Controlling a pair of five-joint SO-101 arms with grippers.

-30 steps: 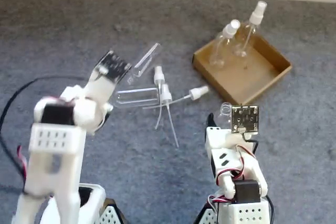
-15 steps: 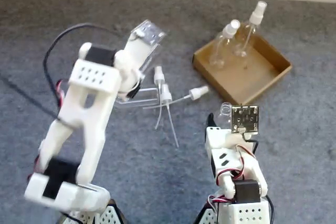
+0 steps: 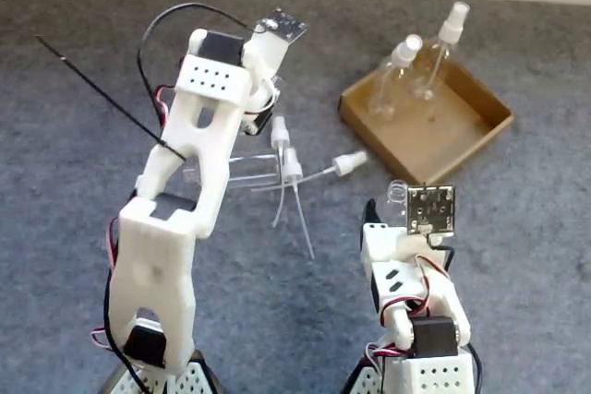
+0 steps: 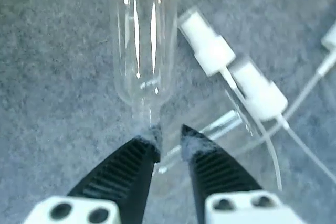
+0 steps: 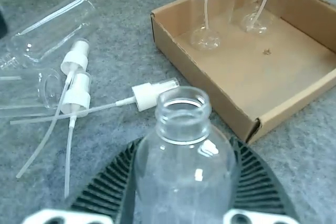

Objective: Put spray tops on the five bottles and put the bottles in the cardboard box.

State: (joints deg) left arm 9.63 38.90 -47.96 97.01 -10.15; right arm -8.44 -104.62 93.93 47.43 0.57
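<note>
Holding an uncapped bottle [image 5: 181, 116] upright between its fingers, the right claw [image 5: 185, 149] sits close to its own base, near the closest corner of the cardboard box [image 3: 380, 147]. From above, the open neck of that bottle shows just beside the box's front wall. Two capped bottles [image 3: 392, 76] [image 3: 434, 57] stand side by side inside the box, at its far side, each with a white sprayer on top and a thin tube running down inside. The left arm [image 3: 199, 163] is stretched far out across the grey carpet [image 3: 508, 274], and its wrist hangs over the loose parts left of the box. The left claw [image 4: 169, 137] is parted by a narrow gap with nothing clamped in it. Its tips are low over the carpet at the neck end of a lying bottle [image 4: 139, 51], with one tip right against the neck; whether they touch I cannot tell. A second lying bottle [image 4: 223, 123] shows just past the other tip, partly under the sprayer tubes. Three loose spray tops [image 3: 280, 131] [image 3: 292, 165] [image 3: 349, 163] lie on the carpet between the lying bottles and the box. Two are close together with their long tubes trailing toward the arms' bases, and the third is nearer the box.
</note>
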